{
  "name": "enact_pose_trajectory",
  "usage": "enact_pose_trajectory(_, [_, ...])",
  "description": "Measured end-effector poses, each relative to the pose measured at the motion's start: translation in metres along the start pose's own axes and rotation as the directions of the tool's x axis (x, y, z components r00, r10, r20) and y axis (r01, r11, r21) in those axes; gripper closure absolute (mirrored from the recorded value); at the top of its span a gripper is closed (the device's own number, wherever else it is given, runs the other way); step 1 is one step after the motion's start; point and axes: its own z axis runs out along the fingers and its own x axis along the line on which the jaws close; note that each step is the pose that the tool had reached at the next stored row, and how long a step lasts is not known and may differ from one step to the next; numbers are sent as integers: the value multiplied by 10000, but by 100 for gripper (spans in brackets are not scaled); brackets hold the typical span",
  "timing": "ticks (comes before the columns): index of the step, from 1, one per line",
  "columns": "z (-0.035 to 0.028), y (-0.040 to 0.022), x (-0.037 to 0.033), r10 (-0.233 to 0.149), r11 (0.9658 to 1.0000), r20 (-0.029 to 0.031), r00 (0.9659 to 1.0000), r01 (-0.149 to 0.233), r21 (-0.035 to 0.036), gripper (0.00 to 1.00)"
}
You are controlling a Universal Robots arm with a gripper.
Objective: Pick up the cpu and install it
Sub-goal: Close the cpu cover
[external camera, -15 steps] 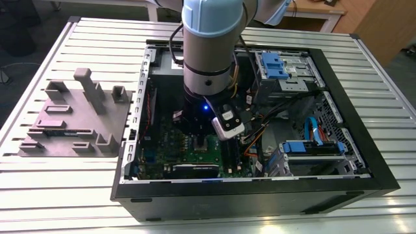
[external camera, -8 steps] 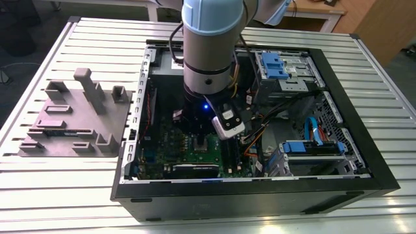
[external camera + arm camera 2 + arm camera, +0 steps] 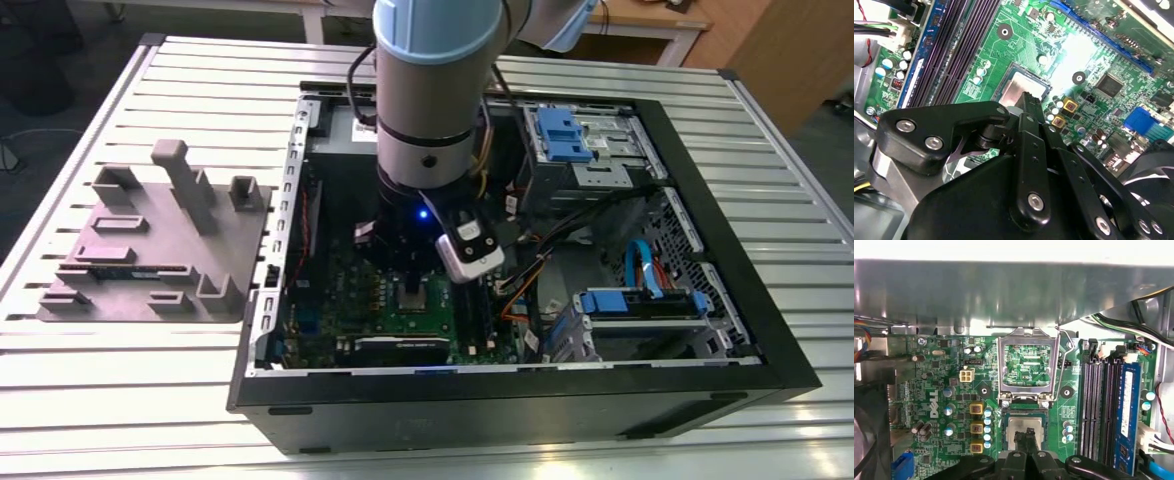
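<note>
The gripper [image 3: 1026,440] looks closed, fingertips on the cpu [image 3: 1026,426] sitting in the socket [image 3: 1026,427], mid-motherboard [image 3: 944,390]; installing step.

Silver-grey tubular arm [image 3: 430,90] with pale-blue joint caps — black linkage gripper [image 3: 1026,107] studded with silver screws.

Exterior view: even overhead room light, slatted table [image 3: 107,370] bright; interior of the computer case [image 3: 747,330] dim under the arm's shadow; small blue LED glow on the arm [image 3: 423,213]. Second wrist view: strong white glare patch on the motherboard [image 3: 1079,50], washing out detail; near black linkage [image 3: 1029,165] soft-focus. First wrist view: top band overexposed, case wall [image 3: 1004,295] hazy with reflections; board evenly lit, sharp
</note>
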Motion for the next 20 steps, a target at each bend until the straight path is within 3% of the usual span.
enact_pose_trajectory(12, [-211, -19, -1, 0, 10000, -1, 10000, 0, 1, 90])
enact_pose_trajectory(20, [-231, -20, -1, 0, 10000, 1, 10000, 0, 0, 90])
